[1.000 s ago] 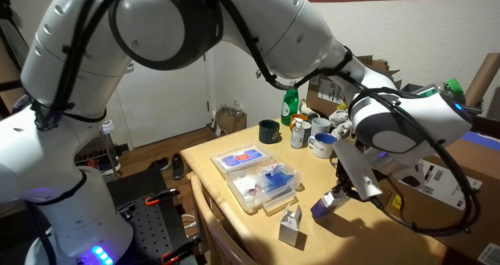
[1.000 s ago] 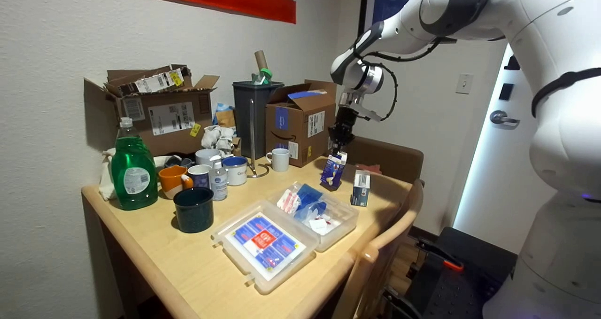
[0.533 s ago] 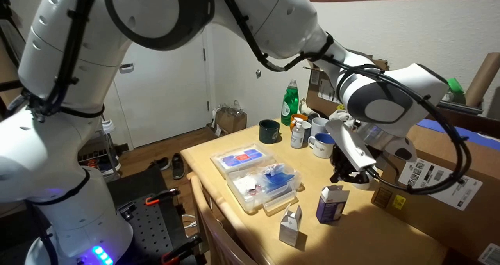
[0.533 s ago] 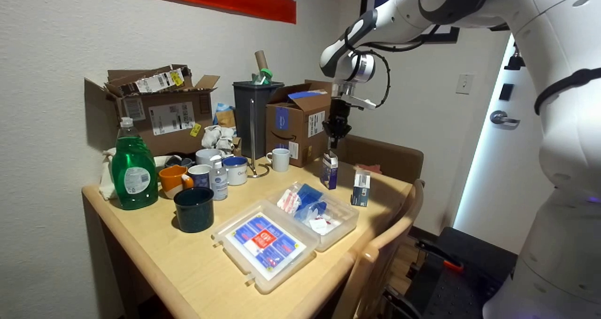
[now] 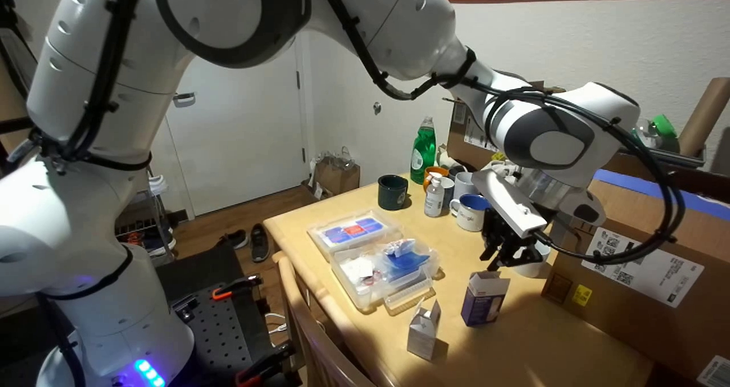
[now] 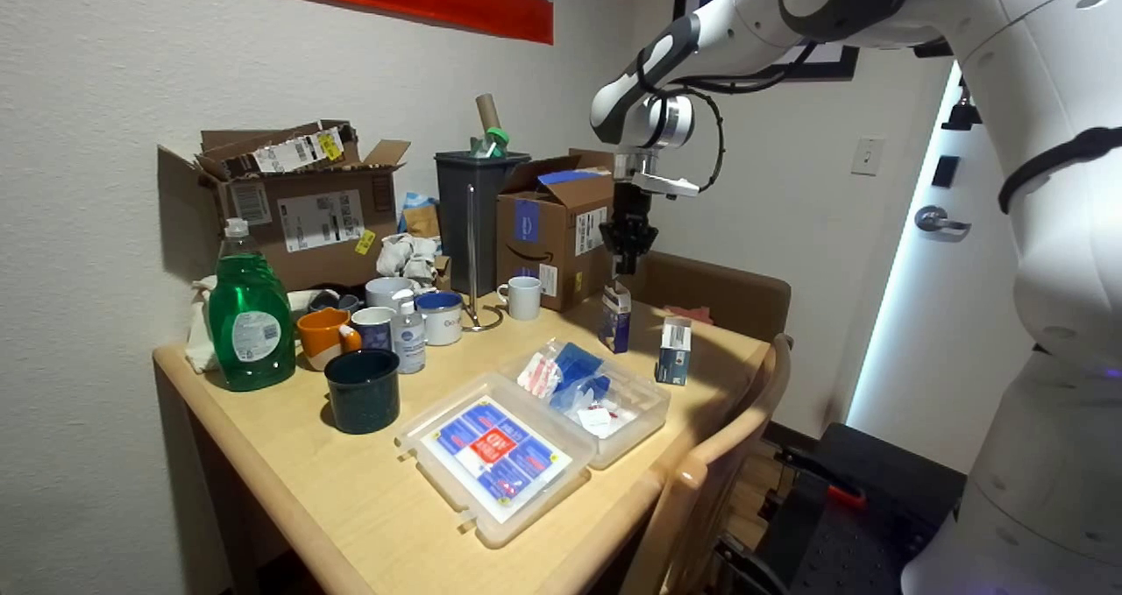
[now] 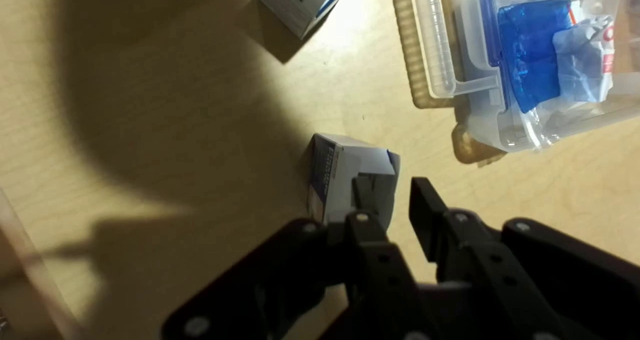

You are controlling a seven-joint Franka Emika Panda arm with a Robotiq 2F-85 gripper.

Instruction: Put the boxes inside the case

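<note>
we see the clear case (image 5: 349,289) lying open on the desk (image 6: 324,481). its tray half (image 6: 635,435) holds a blue packet (image 6: 580,363), a red-and-white wrapper (image 6: 538,376) and a white paper square (image 6: 594,420), with clear plastic among them; its lid half (image 6: 451,494) carries a printed sheet (image 6: 495,455) in blue, white and red. outside the case, near the tray half, the dark blue box (image 6: 616,325) stands upright on the desk with whitish flaps raised at its top, and the whitish box (image 5: 422,333) stands near it, its own flaps up as well. we find the gripper (image 7: 391,187) just above the dark blue box, its fingers (image 7: 424,210) parted with a gap between; we cannot tell whether a fingertip touches the flaps. in both exterior views, a cardboard tube (image 6: 486,113) and a green cap (image 6: 496,139) show above the rim of a grey bin (image 6: 451,218). the tall bottle (image 6: 250,301) has green liquid in it. the inside of the dark green mug (image 6: 361,393) is too dark for us to read.
</note>
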